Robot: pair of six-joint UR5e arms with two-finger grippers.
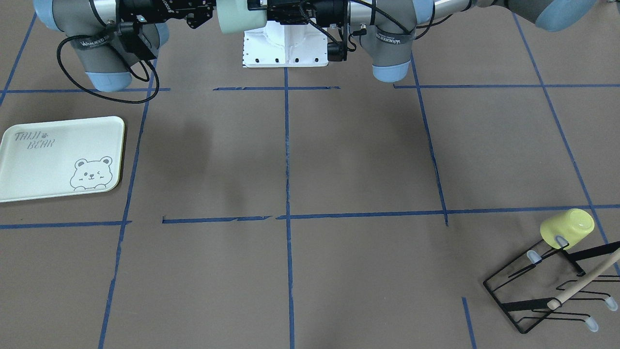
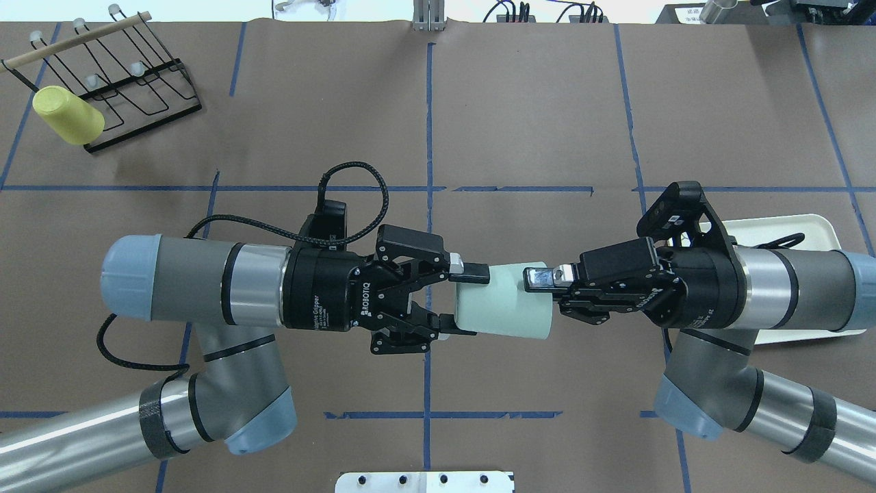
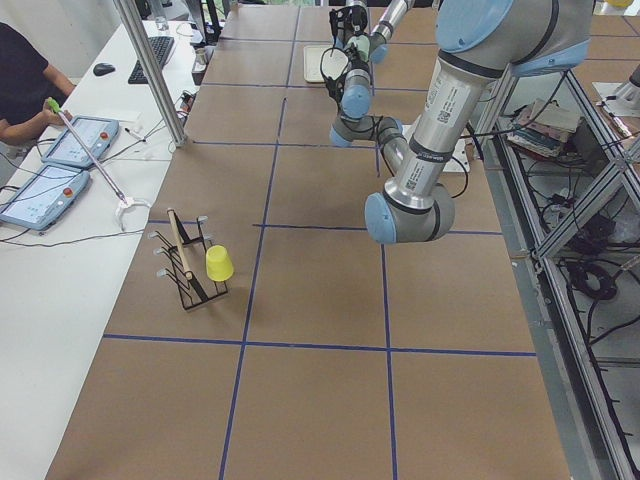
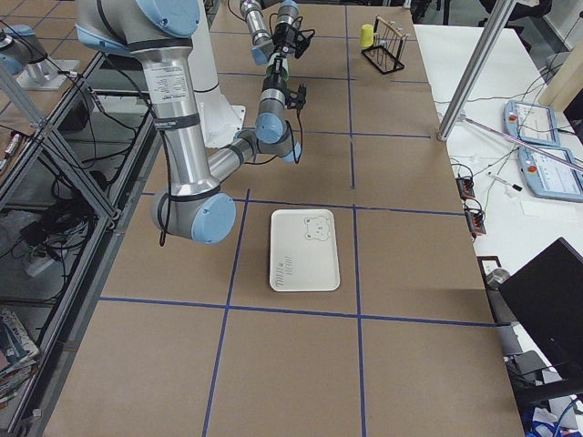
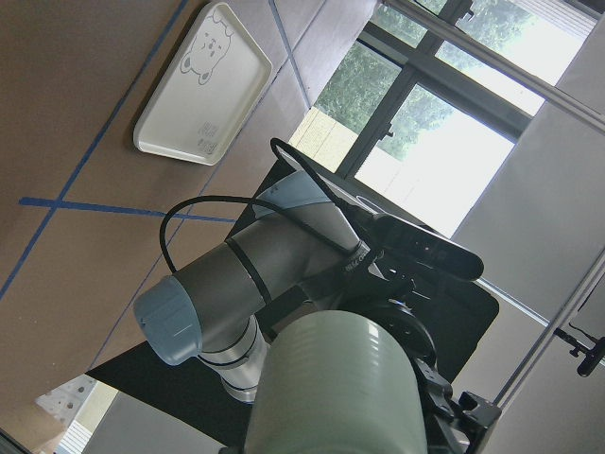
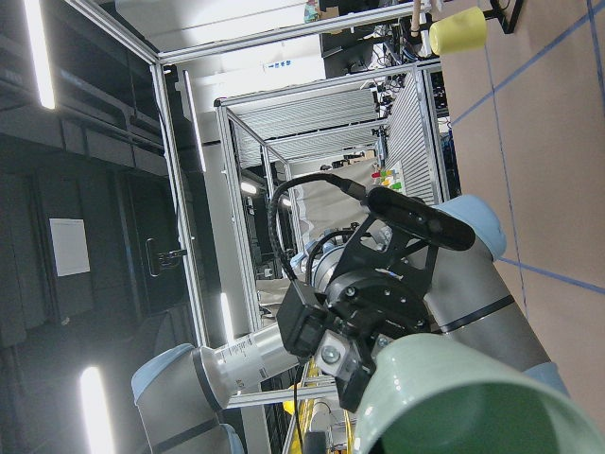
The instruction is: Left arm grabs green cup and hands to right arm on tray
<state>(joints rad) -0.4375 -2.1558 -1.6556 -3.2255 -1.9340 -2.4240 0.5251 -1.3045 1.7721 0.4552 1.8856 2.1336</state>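
Note:
The green cup lies on its side in the air over the table's middle, between my two grippers. It also shows in the front view. My left gripper is shut on the cup's narrow base, one finger on each side. My right gripper meets the wide rim from the other side. One of its fingers lies on the outside of the rim, the other is hidden, and its jaws stand narrow. The tray lies bare on the table under my right arm, and shows in the front view.
A yellow-green cup hangs on a black wire rack at the far left corner, also in the front view. Blue tape lines cross the brown table. The robot's white base plate sits at the near edge.

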